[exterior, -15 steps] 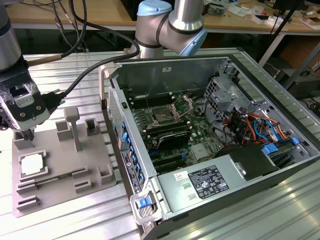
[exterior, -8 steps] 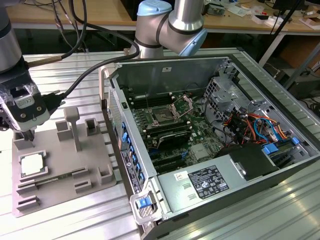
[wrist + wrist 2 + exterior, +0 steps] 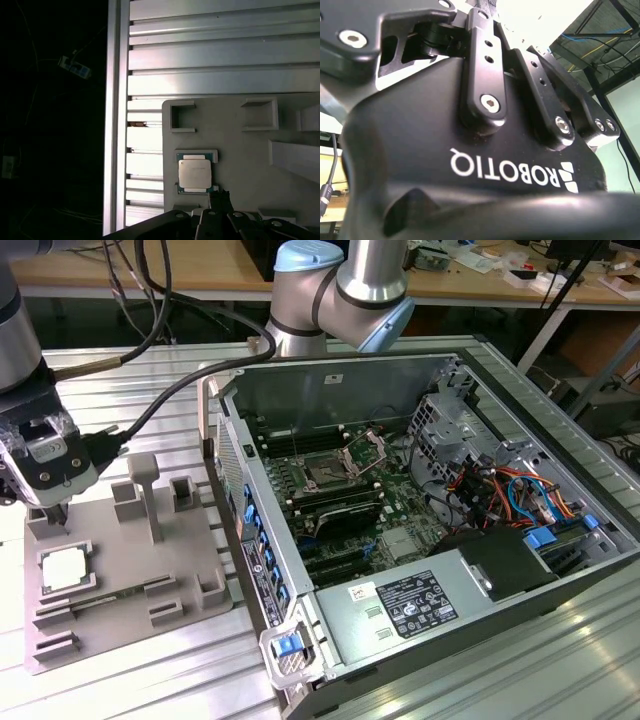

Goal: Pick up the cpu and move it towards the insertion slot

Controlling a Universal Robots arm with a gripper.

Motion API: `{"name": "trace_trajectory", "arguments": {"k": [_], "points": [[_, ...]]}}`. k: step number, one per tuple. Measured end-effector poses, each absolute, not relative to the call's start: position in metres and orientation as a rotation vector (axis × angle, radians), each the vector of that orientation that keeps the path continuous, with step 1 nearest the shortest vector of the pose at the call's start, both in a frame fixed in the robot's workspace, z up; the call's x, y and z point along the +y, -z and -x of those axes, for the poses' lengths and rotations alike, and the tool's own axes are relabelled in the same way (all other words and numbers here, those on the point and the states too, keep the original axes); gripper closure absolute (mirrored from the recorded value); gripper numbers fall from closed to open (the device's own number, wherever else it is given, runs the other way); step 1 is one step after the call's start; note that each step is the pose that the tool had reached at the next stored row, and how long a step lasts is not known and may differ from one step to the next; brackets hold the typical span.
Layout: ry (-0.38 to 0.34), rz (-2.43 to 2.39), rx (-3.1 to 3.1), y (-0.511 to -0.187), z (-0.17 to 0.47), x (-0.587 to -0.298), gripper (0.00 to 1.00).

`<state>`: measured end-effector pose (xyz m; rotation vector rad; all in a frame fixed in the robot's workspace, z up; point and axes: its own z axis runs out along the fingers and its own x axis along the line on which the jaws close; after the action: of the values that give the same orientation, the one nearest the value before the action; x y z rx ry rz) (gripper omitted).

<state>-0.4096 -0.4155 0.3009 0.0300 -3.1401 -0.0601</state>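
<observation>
Currently the gripper (image 3: 50, 510) hangs over the grey tray (image 3: 120, 635), just beside the cpu (image 3: 62, 570), which lies flat in its tray pocket, well apart from the insertion slot (image 3: 325, 475). The jaws are shut; the cpu is not in them. We judge that an off-centre descent could strike the tray's raised blocks or tilt the cpu. Jaw tips are cut off in the first wrist view; the slot's contacts are too small to make out.
</observation>
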Motion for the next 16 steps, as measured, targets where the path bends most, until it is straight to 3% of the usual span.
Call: {"name": "trace_trajectory", "arguments": {"k": [16], "points": [[0.060, -0.030, -3.140, -0.2948, 0.4110, -0.4155, 0.89]]}}
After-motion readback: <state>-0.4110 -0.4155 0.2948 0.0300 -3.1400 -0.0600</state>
